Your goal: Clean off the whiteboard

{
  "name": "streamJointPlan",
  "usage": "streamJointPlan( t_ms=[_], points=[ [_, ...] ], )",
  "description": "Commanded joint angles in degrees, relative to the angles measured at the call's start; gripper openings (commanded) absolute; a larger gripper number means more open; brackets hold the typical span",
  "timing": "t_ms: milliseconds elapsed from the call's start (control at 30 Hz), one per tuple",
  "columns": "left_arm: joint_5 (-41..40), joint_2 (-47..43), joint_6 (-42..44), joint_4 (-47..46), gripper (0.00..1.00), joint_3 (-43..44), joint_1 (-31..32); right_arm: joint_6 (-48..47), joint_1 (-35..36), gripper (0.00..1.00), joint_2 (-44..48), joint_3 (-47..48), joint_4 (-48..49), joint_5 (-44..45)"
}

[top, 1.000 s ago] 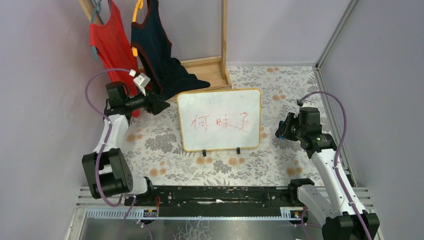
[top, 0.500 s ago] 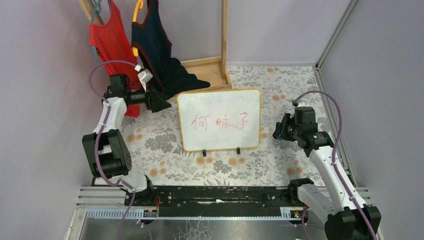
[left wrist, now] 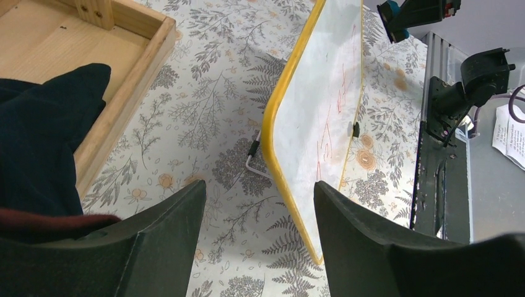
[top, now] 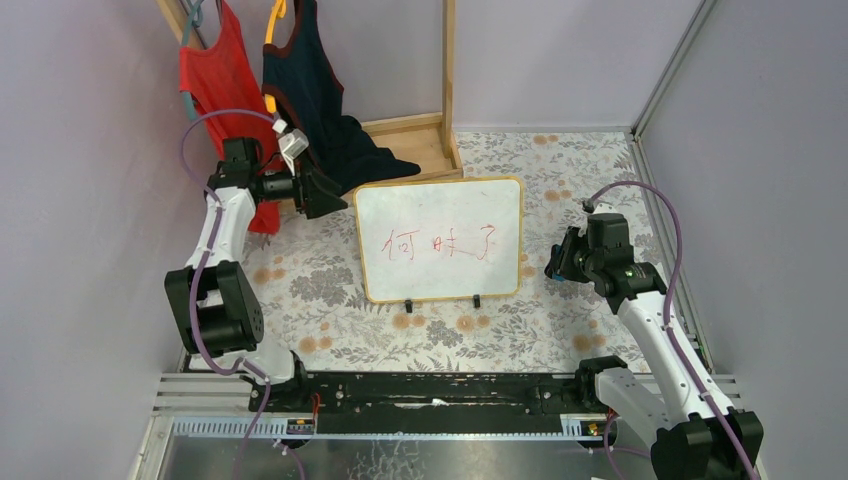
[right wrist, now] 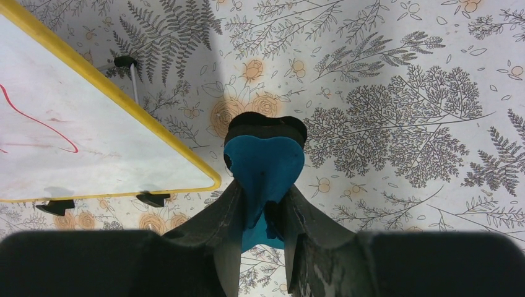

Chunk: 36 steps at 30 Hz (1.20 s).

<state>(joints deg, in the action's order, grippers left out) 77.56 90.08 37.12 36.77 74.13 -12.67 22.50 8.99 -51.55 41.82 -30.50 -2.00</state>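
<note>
A: Walls?
B: Pale lilac wall [top: 80, 200] on the left, same at back and right. Aluminium post [top: 672, 65] in the far-right corner. Even light.
A: Counter?
B: Counter [top: 330, 290] has a grey fern, orange flower print. Wooden rack [top: 448, 70] far left; red top [top: 215, 80] and navy top [top: 305, 90] hang on it.

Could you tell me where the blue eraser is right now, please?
In the top view the blue eraser is clamped in the right gripper, just right of the lower right corner of the whiteboard and not touching it.
</note>
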Motion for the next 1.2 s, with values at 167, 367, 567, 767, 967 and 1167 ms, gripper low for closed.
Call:
streamJointPlan(
  t_ms=[167, 367, 567, 767, 967, 1167],
  points=[
    [0.94, 3.08, -0.73, 1.11, 0.63, 4.61, 2.2, -0.7, 1.11, 0.0, 0.75, 2.12, 0.97, 0.95],
    [1.27, 5.32, -1.46, 1.11, 0.62, 6.5, 2.66, -0.76, 1.34, 0.0, 1.53, 2.33, 0.9, 0.77],
    [2.5, 6.86, -2.18, 1.12, 0.61, 7.5, 3.24, -0.79, 1.51, 0.0, 1.44, 2.1, 0.89, 0.91],
    [2.85, 7.55, -2.82, 1.12, 0.6, 8.04, 4.64, -0.72, 1.67, 0.0, 1.19, 2.01, 1.05, 1.07],
    [2.22, 7.55, -2.93, 1.15, 0.59, 8.08, 6.56, -0.77, 1.7, 0.0, 1.04, 1.94, 1.22, 1.29],
    [1.86, 8.26, -3.46, 1.19, 0.54, 9.0, 7.53, -0.79, 1.8, 0.0, 0.94, 1.84, 1.33, 1.13]
  ],
)
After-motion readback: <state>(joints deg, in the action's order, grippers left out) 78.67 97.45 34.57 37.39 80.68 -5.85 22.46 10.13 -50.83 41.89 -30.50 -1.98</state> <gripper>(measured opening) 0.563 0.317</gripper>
